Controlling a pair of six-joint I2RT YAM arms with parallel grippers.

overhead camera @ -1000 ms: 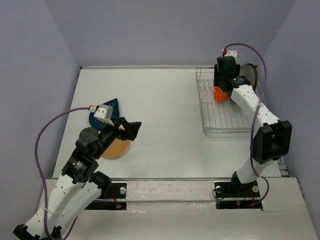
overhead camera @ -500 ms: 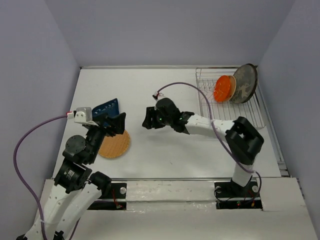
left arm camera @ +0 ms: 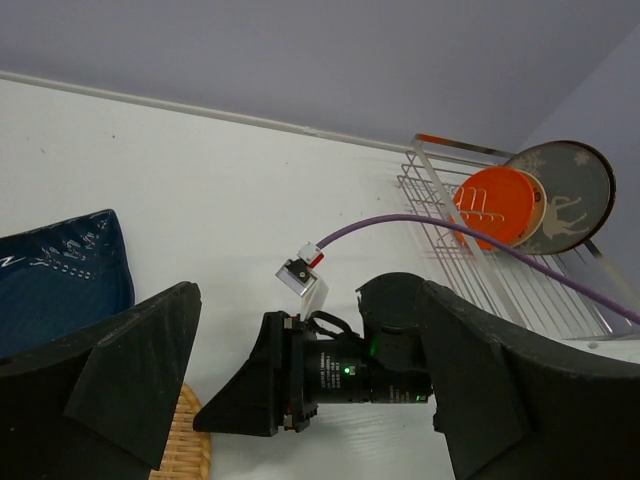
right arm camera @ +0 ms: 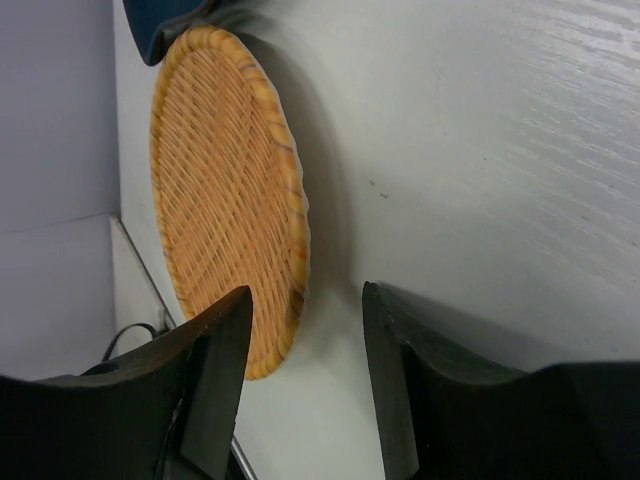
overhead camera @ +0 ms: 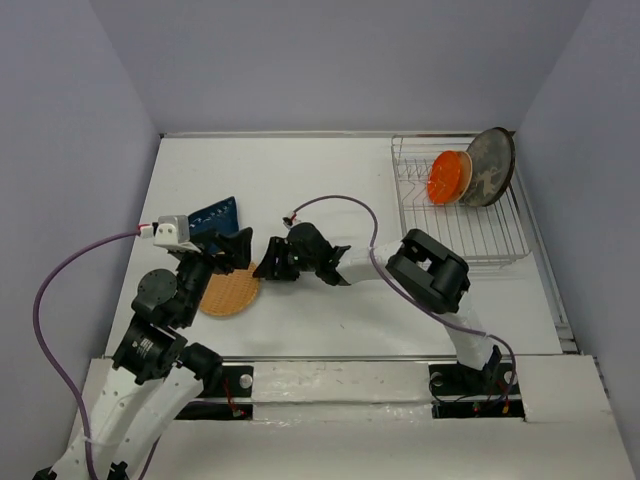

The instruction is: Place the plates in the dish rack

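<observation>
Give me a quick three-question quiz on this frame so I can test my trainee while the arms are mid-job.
1. True or false: the orange-red plate stands in the dish rack.
2. The right gripper is: A) shut on the tan waffle plate; B) open, close to that plate's rim; C) inside the dish rack.
3. Fill in: the grey plate behind the orange-red plate shows a white ____ pattern.

Key: 1 true; 2 B; 3 deer.

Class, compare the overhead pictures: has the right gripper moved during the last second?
Yes. The right gripper left the dish rack and swung left, ending open beside the tan waffle plate.
</observation>
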